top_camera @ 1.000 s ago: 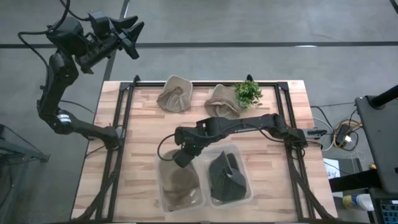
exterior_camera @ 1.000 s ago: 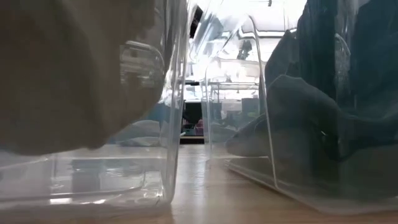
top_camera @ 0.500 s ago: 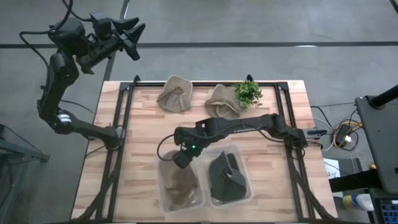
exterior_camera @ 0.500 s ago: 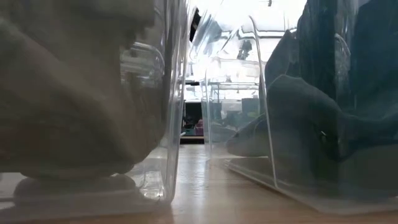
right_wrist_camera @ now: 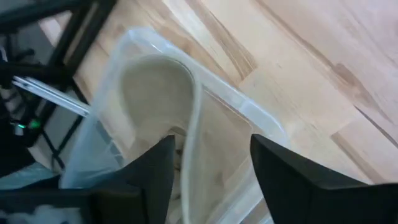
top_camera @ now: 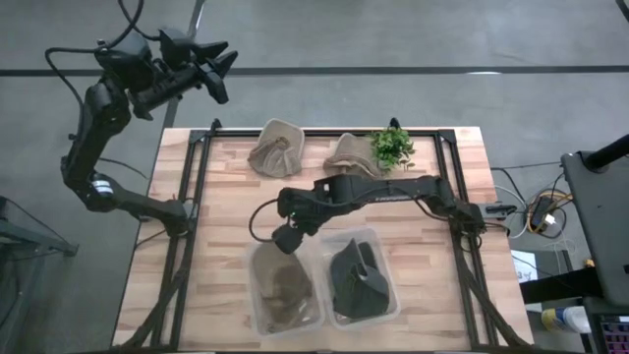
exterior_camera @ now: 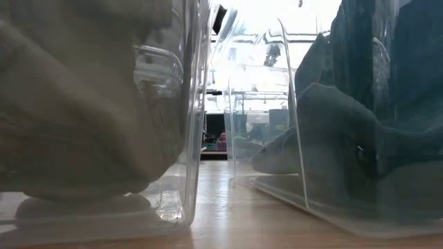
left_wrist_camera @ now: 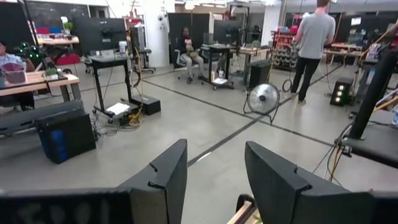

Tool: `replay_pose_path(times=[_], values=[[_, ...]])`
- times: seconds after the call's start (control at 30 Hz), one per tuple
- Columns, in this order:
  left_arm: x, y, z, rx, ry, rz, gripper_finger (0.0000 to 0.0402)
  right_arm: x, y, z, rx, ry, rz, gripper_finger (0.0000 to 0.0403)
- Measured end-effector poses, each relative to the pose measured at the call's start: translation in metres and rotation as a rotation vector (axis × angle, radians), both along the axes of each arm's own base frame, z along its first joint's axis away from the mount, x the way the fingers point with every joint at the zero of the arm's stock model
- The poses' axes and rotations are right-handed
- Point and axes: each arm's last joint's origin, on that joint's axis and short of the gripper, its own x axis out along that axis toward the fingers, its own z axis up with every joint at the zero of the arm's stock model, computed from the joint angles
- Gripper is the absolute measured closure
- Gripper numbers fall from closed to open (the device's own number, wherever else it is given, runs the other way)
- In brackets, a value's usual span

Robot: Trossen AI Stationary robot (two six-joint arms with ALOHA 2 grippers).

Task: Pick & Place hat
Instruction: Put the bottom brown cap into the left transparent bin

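So the right gripper was hanging just over the far rim of the left clear bin, fingers spread, holding nothing. The tan hat sat inside that bin, at 6 o'clock. Left gripper was parked off-table around 11 o'clock, fingers apart too.

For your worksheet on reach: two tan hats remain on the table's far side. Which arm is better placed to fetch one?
The right: its claw is open over the table, near the tan hats. The left claw hangs beyond the table edge.
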Motion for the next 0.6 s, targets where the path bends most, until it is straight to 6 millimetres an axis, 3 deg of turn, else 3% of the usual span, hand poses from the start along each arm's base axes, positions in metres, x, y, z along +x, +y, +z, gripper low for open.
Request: replay_pose_path(times=[0.33,0.47,0.6], values=[[0.003,0.002,-0.004,-0.01,0.015,0.0,0.0248,0.008,0.009,-0.036,0.028,0.13,0.072,0.0324],[0.003,0.002,-0.004,-0.006,0.016,0.0,0.0248,0.01,0.009,-0.039,0.025,0.128,0.082,0.0381],[0.003,0.002,-0.004,0.0,0.022,0.0,0.0248,0.01,0.005,-0.037,0.107,0.133,0.094,0.0381]])
